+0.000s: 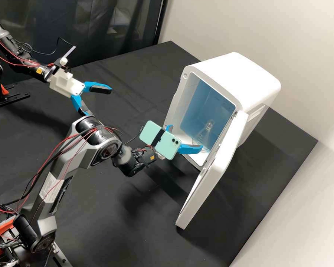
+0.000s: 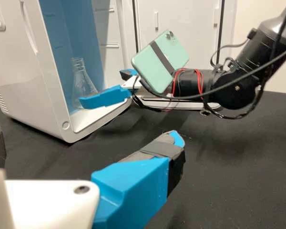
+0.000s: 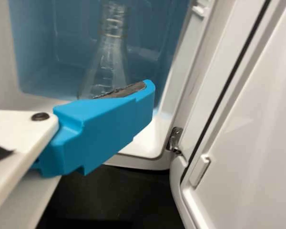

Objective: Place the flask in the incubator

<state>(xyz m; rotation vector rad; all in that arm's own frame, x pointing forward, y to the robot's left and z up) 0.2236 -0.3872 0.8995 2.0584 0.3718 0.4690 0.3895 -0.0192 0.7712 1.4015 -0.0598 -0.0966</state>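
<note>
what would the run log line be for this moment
flask: upright inside incubator | door: open | right pincer: open at the doorway | left pincer: open, over bench

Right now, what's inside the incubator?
A clear flask stands upright on the floor of the incubator's blue chamber. One blue finger of the right tool, open at the doorway, covers part of the flask's base, so the floor there is hidden.
</note>
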